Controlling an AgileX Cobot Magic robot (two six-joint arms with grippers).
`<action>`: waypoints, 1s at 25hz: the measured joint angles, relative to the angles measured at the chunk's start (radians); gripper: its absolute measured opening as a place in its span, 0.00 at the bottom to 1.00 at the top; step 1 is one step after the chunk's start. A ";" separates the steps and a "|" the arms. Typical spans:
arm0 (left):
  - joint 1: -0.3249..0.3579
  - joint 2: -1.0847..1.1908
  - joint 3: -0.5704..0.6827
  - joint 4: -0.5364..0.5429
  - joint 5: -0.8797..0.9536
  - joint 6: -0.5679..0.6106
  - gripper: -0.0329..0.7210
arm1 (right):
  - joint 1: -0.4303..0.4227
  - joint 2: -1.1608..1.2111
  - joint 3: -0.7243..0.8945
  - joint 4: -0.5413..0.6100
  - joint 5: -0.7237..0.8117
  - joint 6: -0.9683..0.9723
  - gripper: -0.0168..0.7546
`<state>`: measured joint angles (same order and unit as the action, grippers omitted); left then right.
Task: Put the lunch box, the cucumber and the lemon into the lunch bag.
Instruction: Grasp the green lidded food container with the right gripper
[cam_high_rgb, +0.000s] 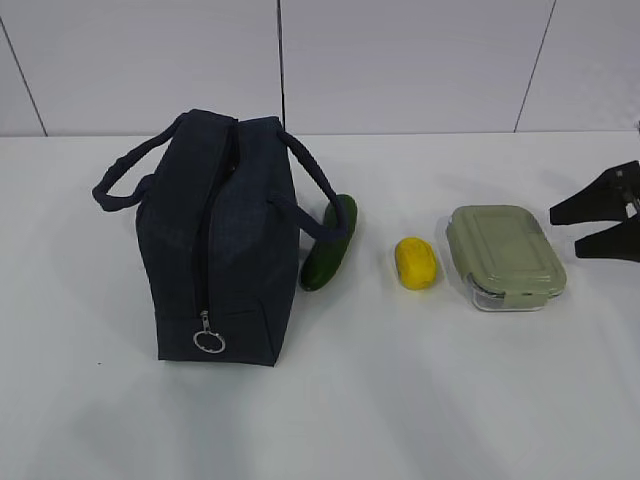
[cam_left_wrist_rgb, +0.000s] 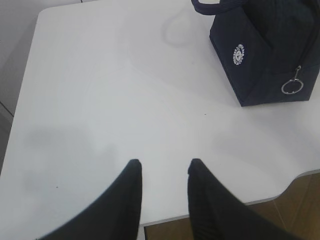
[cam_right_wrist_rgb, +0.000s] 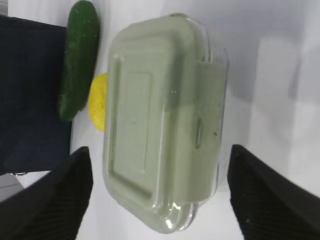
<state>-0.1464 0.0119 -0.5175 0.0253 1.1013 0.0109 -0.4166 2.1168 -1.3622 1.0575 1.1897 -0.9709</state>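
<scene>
The navy lunch bag stands on the left of the table, its zipper ring at the front; it also shows in the left wrist view as the lunch bag. The cucumber lies against the bag's right side. The lemon rests beside the lunch box. My right gripper is open just right of the lunch box, its fingers wide on either side of the near end without touching. My left gripper is open over bare table, holding nothing.
The white table's front edge lies close under my left gripper, with brown floor beyond. A white panelled wall runs behind the table. In the right wrist view the cucumber and lemon lie beyond the box.
</scene>
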 joint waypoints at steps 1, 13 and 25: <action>0.000 0.000 0.000 0.000 0.000 0.000 0.34 | 0.000 0.013 0.000 0.002 0.000 -0.006 0.85; 0.000 0.000 0.000 0.000 0.000 0.000 0.34 | 0.037 0.118 -0.079 0.024 -0.010 -0.083 0.85; 0.000 0.000 0.000 0.000 0.000 0.000 0.34 | 0.076 0.182 -0.139 0.001 -0.010 -0.084 0.85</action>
<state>-0.1464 0.0119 -0.5175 0.0253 1.1013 0.0109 -0.3407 2.2984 -1.5013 1.0584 1.1794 -1.0546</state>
